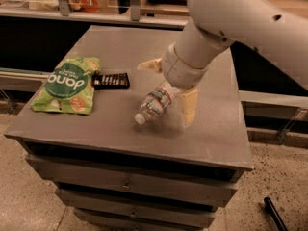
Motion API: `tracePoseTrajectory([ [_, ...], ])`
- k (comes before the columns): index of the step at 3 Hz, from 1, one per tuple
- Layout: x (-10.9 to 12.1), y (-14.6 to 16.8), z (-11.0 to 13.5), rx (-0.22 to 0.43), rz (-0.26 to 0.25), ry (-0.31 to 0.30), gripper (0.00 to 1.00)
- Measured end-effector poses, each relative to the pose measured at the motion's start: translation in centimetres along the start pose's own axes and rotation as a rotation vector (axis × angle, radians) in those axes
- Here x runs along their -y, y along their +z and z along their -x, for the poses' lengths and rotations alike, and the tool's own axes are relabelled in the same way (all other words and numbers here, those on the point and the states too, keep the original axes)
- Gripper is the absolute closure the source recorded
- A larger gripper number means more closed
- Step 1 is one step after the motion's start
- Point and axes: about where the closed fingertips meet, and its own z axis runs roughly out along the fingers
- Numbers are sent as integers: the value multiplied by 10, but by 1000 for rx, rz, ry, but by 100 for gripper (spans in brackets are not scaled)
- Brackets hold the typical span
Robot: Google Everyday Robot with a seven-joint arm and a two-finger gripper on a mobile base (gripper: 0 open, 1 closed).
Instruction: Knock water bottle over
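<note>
Spread pincer (169, 86) straddles tilted water bottle (156, 101), mid table (120, 47).

Dim, warm overhead light.
Soft shadow is cast on the worktop (96, 124) beneath the end effector (164, 94), held above its middle.

gripper (163, 95) over table (120, 47) middle, spread | blocked: water bottle (155, 102) between jaws; green bag (67, 83), dark bar (111, 80) left | free: front-right
</note>
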Motion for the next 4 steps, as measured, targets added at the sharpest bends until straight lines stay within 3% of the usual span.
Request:
tracePoseTrajectory([
  [1, 9, -13, -12, 5, -58, 78, 0],
  [2, 14, -42, -52, -33, -158, 216, 0],
  [3, 13, -58, -76, -54, -211, 300, 0],
  [4, 13, -60, -79, -57, -218, 311, 0],
])
